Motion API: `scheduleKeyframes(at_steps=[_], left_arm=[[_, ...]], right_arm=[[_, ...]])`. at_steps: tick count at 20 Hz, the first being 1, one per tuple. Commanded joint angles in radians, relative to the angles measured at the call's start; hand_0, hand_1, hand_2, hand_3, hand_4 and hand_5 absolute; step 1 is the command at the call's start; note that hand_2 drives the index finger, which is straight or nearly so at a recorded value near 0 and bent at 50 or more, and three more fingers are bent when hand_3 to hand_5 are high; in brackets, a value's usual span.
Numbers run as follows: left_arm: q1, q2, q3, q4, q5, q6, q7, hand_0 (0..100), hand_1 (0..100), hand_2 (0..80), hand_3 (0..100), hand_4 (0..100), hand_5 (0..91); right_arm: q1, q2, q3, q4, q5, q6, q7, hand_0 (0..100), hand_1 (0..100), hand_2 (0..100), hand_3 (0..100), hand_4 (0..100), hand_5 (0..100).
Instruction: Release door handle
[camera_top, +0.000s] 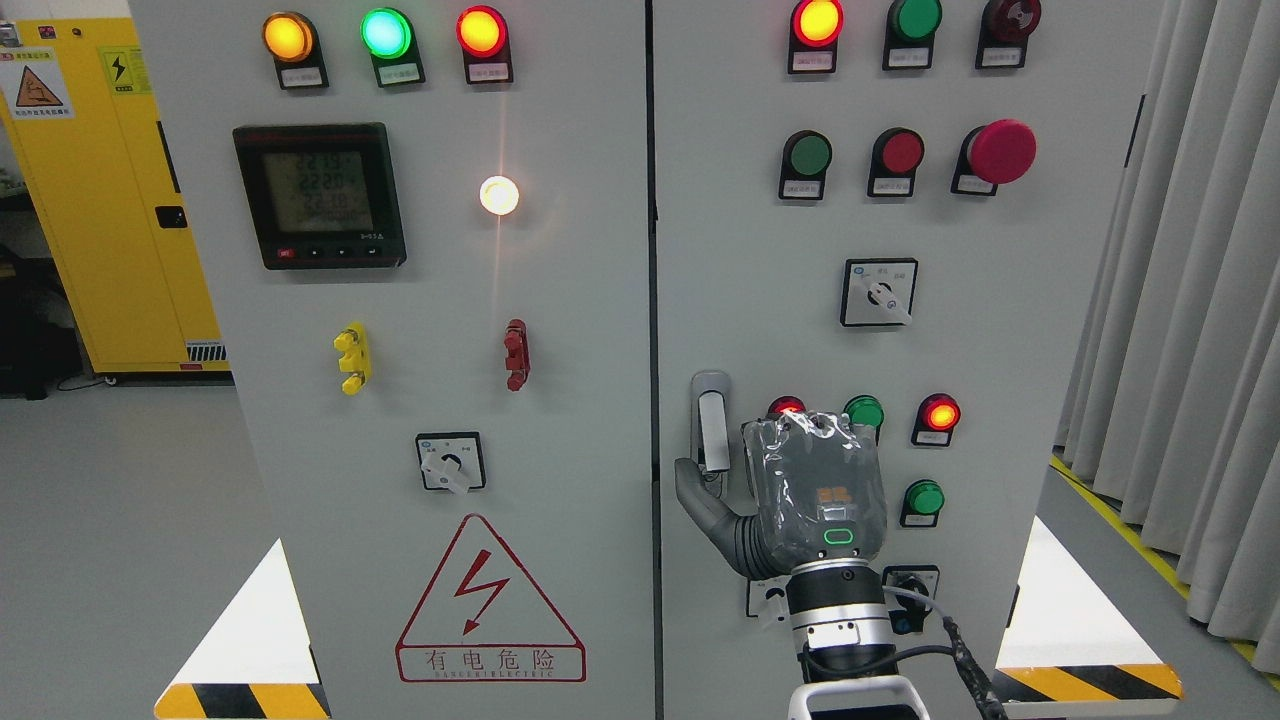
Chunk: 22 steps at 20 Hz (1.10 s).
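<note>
At door handle (711, 420): right hand (790, 490), thumb touching.

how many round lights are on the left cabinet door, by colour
amber light: 1
green light: 1
red light: 1
white light: 1
total: 4

The red warning triangle (489, 600) low on the left cabinet door (440, 400) reads "有电危险"; the meter (320, 195) above it shows blurred digits.
</note>
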Motion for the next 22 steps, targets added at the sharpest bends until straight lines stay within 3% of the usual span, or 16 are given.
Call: scheduleKeyframes(at_steps=[1, 9, 22], left_arm=[[0.000, 0.000, 0.000, -0.015, 0.000, 0.000, 0.000, 12, 56, 0.0, 0, 0, 0.0], [0.000, 0.000, 0.000, -0.015, 0.000, 0.000, 0.000, 12, 56, 0.0, 0, 0, 0.0], [0.000, 0.000, 0.000, -0.015, 0.000, 0.000, 0.000, 12, 56, 0.0, 0, 0, 0.0]], right_arm=[[0.000, 0.000, -0.003, 0.000, -0.003, 0.006, -0.002, 32, 23, 100, 100, 100, 100], [0.003, 0.000, -0.005, -0.002, -0.003, 0.010, -0.002, 35, 23, 100, 100, 100, 100], [0.005, 0.000, -0.005, -0.003, -0.003, 0.020, -0.002, 37, 30, 100, 100, 100, 100]])
